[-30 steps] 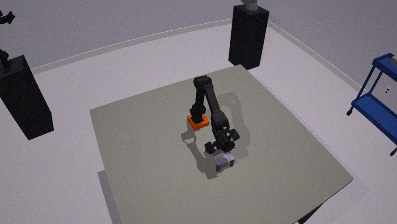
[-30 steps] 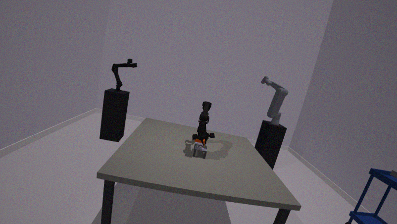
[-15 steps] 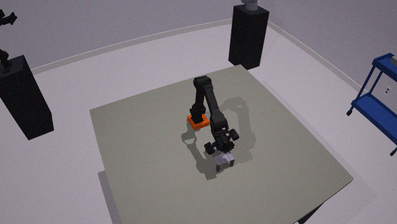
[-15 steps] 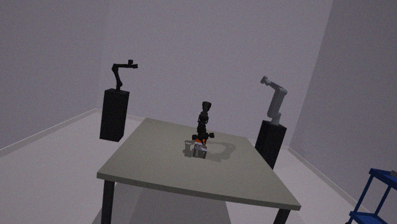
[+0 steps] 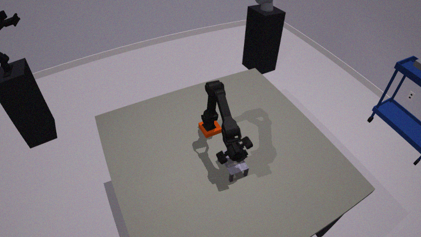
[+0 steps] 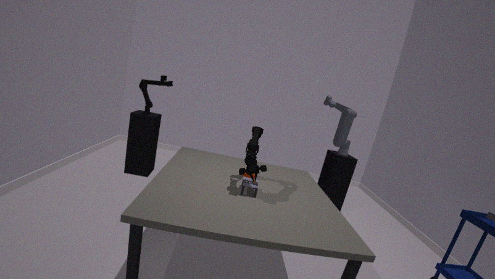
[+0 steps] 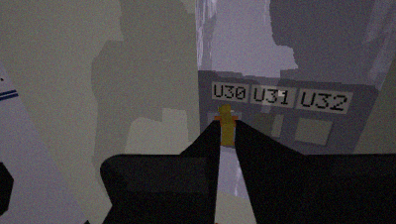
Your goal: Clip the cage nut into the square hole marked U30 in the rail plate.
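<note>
Jaws (image 5: pixel 235 161) (image 6: pixel 254 182) nearly closed, pinching the cage nut (image 7: pixel 227 130); I see it over the U30 hole (image 7: pixel 214 119), long axis across the label row.

Yellow on cage nut (image 7: pixel 228 130); orange on base plate (image 5: pixel 208 135); grey-green on counter (image 5: pixel 159 141) (image 6: pixel 221 215); black lettering on pale U30 label (image 7: pixel 230 92).
</note>
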You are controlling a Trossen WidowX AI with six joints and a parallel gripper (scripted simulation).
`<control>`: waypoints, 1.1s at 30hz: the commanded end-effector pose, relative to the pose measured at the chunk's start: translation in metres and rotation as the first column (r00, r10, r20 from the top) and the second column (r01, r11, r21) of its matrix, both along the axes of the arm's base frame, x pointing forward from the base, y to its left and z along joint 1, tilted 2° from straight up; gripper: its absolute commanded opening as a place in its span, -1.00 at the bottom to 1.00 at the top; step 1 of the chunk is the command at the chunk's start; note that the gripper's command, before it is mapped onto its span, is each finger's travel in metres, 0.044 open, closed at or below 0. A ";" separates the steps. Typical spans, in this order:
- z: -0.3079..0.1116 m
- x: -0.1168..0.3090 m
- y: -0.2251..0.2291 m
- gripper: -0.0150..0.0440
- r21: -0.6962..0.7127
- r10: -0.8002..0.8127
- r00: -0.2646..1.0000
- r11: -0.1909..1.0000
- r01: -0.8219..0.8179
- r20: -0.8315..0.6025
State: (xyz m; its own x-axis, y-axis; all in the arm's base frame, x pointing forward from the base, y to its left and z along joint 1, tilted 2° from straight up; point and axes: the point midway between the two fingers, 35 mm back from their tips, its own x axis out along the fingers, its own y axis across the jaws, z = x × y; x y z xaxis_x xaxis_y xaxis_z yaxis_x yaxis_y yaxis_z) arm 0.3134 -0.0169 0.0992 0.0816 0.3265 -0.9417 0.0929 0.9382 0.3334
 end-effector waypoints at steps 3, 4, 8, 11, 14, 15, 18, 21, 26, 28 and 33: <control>0.000 0.000 0.000 -0.41 0.016 0.003 1.000 1.000 -0.003 0.002; 0.000 0.000 0.000 -0.41 0.016 0.003 1.000 1.000 -0.003 0.002; -0.001 0.000 0.000 -0.41 0.024 0.004 1.000 1.000 -0.004 0.002; -0.001 0.000 -0.001 -0.41 0.033 0.004 1.000 0.999 -0.005 0.003; -0.001 -0.001 -0.001 -0.41 0.037 0.005 1.000 0.999 -0.005 0.004; -0.001 -0.001 -0.001 -0.41 0.038 0.005 1.000 0.999 -0.005 0.004; -0.001 -0.001 -0.001 -0.41 0.045 0.005 1.000 0.999 -0.005 0.005; -0.001 -0.001 -0.002 -0.41 0.051 0.005 1.000 0.999 -0.006 0.006; -0.001 -0.001 -0.002 -0.41 0.052 0.006 1.000 0.999 -0.006 0.006; -0.002 -0.001 -0.003 -0.41 0.054 0.006 1.000 0.999 -0.006 0.006; -0.002 -0.001 -0.003 -0.41 0.059 0.006 1.000 0.998 -0.006 0.007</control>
